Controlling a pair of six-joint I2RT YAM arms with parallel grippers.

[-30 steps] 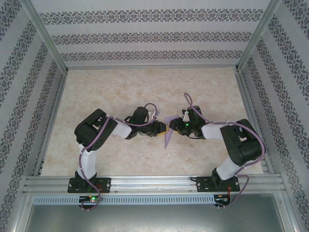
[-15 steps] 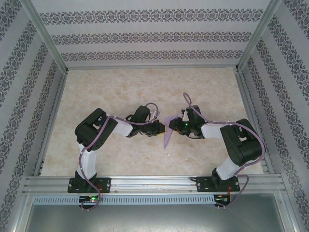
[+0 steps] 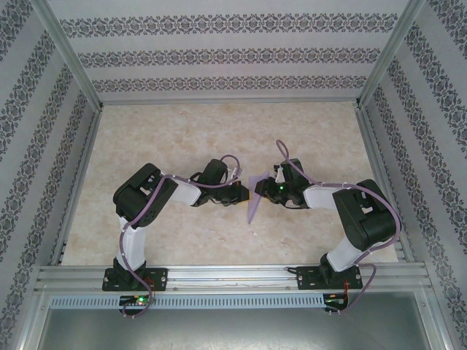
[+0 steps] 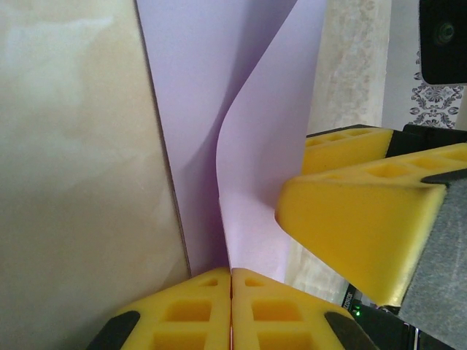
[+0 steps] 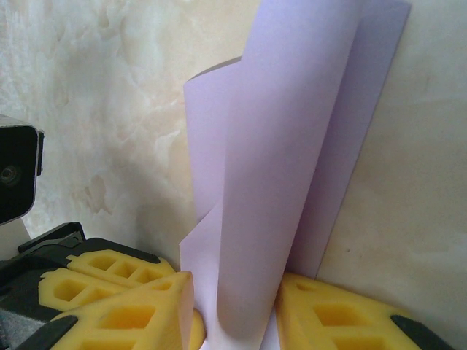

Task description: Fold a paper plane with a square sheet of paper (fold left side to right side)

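Observation:
The square sheet of paper [image 3: 255, 198], lavender and folded over into a standing flap, lies at the table's centre between my two grippers. My left gripper [image 3: 246, 194] comes in from the left. Its yellow fingers are pressed together [image 4: 231, 275], and the paper's edge [image 4: 248, 182] comes out of the seam between them. My right gripper [image 3: 263, 191] faces it from the right. Its jaws stand apart [image 5: 235, 284] around the curled fold of paper [image 5: 284, 160], with a gap on the left side. The right gripper's fingers [image 4: 365, 219] are also in the left wrist view.
The marbled tabletop [image 3: 182, 138] stretches away behind and to both sides of the arms. Metal frame rails [image 3: 219, 275] run along the near edge, and patterned walls [image 3: 226, 55] close the back and sides.
My left gripper's jaws have closed onto the paper's edge. Both arms and the paper have hardly moved.

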